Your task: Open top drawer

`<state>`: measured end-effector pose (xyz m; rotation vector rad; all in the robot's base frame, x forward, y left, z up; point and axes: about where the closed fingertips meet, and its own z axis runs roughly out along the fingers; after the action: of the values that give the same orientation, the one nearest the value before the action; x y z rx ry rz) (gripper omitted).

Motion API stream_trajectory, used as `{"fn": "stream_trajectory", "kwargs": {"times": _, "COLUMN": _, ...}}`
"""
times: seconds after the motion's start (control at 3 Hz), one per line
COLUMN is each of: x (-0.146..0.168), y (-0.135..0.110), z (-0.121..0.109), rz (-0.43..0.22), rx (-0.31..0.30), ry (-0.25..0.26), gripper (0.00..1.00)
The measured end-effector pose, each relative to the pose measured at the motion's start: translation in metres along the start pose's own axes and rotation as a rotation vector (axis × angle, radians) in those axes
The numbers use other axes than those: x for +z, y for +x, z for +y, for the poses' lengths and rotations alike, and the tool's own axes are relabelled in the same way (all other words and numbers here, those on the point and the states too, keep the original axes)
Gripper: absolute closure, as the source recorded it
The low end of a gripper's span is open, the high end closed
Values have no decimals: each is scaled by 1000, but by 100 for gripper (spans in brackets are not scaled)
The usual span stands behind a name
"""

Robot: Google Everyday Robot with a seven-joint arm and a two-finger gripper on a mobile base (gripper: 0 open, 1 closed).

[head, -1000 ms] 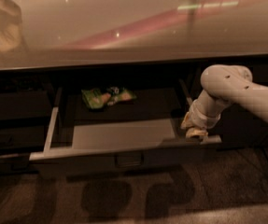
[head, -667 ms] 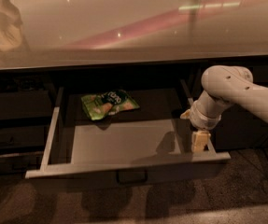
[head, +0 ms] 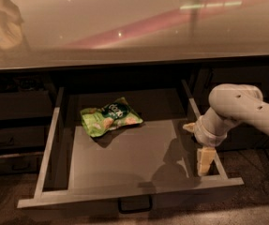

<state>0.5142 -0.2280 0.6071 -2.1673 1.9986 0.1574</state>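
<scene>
The top drawer (head: 124, 190) stands pulled far out from under the counter, its broad shallow grey tray exposed. A small dark bail handle (head: 135, 204) hangs at the middle of its front. My gripper (head: 202, 156) points down at the drawer's right side wall, near the front right corner, on the end of the pale arm (head: 237, 108) that comes in from the right. A green snack bag (head: 109, 117) lies in the back left part of the tray.
A glossy countertop (head: 124, 27) overhangs the cabinet. Slimmer dark drawer fronts (head: 17, 108) sit shut to the left of the open drawer. A dark cabinet face (head: 246, 78) is behind my arm on the right. Dark speckled floor (head: 260, 191) lies below.
The drawer has slid further out toward the camera, showing more tray and the whole snack bag. My gripper moved forward and down along with its right side.
</scene>
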Motion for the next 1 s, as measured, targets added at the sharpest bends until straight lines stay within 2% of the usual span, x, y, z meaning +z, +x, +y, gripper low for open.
{"fn": "stream_trajectory", "kwargs": {"times": 0.67, "x": 15, "y": 7, "z": 34, "rz": 14, "rx": 15, "ry": -19, "gripper": 0}}
{"fn": "stream_trajectory", "kwargs": {"times": 1.0, "x": 15, "y": 7, "z": 34, "rz": 14, "rx": 15, "ry": -19, "gripper": 0}}
